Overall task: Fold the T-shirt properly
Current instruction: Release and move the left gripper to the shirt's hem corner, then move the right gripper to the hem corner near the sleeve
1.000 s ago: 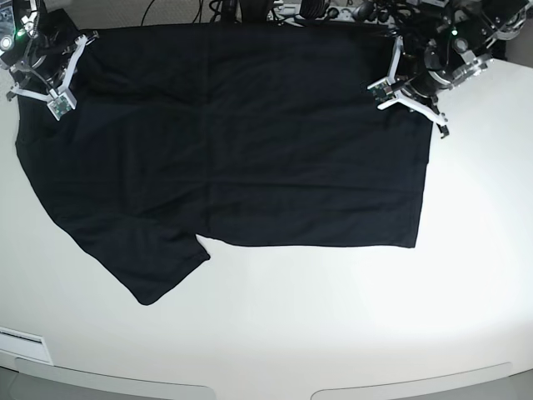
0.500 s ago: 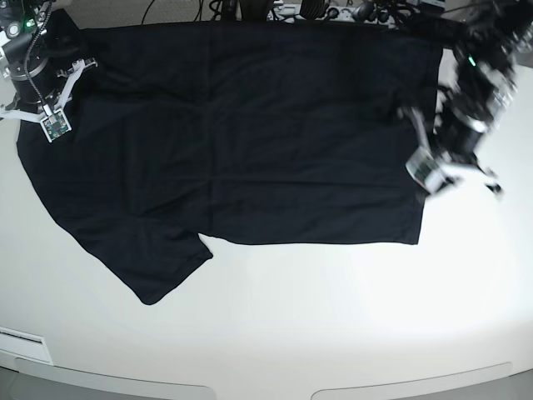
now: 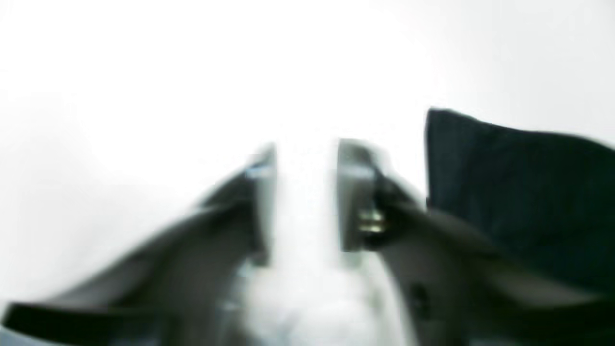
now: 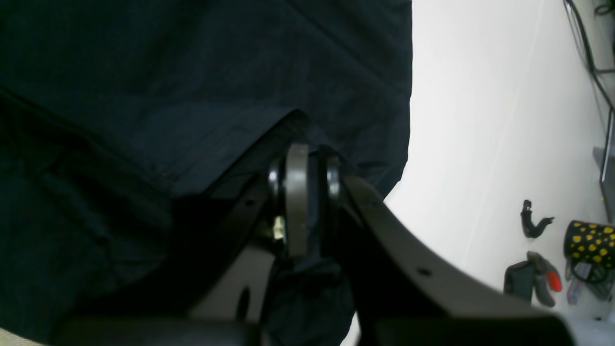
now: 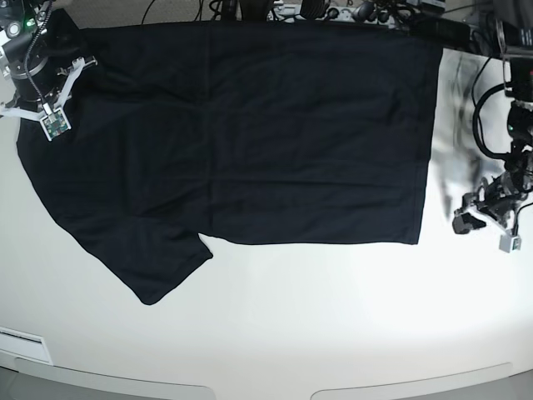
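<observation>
While the right gripper hovers empty above the T-shirt, spread flat on the table, the left gripper hangs open and empty beside the hem; a one-sided pull could skew the cloth.

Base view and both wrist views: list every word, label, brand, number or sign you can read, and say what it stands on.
None can be read.
Large plain black cloth T-shirt: no print or logo shows in any view.
Black cup with yellow spots in the right wrist view: a pattern only, no letters.
Small green board on the right gripper: too small to read.
Left wrist view: too blurred to show any text.
</observation>
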Controlling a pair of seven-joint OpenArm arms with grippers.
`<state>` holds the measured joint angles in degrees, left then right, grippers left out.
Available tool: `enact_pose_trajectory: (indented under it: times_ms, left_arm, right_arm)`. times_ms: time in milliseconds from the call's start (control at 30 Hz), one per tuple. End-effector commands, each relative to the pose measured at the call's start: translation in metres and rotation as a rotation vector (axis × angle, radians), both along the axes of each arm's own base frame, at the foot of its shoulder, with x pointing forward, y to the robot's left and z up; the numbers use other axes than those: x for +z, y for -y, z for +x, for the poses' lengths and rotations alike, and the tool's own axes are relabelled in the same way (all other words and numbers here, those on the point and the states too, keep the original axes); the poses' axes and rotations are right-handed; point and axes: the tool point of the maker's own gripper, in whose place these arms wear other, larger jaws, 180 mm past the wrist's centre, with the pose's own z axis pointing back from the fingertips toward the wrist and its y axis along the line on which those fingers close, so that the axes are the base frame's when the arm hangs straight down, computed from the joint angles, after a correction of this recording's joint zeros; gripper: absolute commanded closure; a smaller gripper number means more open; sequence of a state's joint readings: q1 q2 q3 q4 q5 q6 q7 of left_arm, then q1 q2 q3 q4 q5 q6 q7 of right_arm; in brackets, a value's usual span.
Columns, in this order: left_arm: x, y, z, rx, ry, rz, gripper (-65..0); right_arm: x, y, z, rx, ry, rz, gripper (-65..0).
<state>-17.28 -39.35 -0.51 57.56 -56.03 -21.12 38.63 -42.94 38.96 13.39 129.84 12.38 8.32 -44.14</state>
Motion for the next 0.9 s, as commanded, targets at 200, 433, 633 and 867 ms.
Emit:
enact_pose_trajectory:
  times_ms: [200,433,633,867]
  left_arm:
    - [-0.01,0.039,0.005,-0.093,-0.073,-0.165,-33.8]
    - [-0.044,0.091,-0.015,-0.241,-0.198,-0.174,-33.8]
    - [-0.049,0.095,-0.023,-0.269,-0.247,-0.177,-30.6]
    - [-0.044,0.086,-0.02,-0.257,-0.235,-0.165,0.0]
  right_arm:
    - [0.011,-0.001,0.007,0.019,0.045,-0.008,-7.4]
    - [0.012,-0.002,0.008,0.024,0.053,-0.005,-7.4]
    - [0.016,-0.003,0.013,0.021,0.084,0.002,-7.7]
    - [0.053,0.001,0.057,-0.018,0.286,0.026,-15.4]
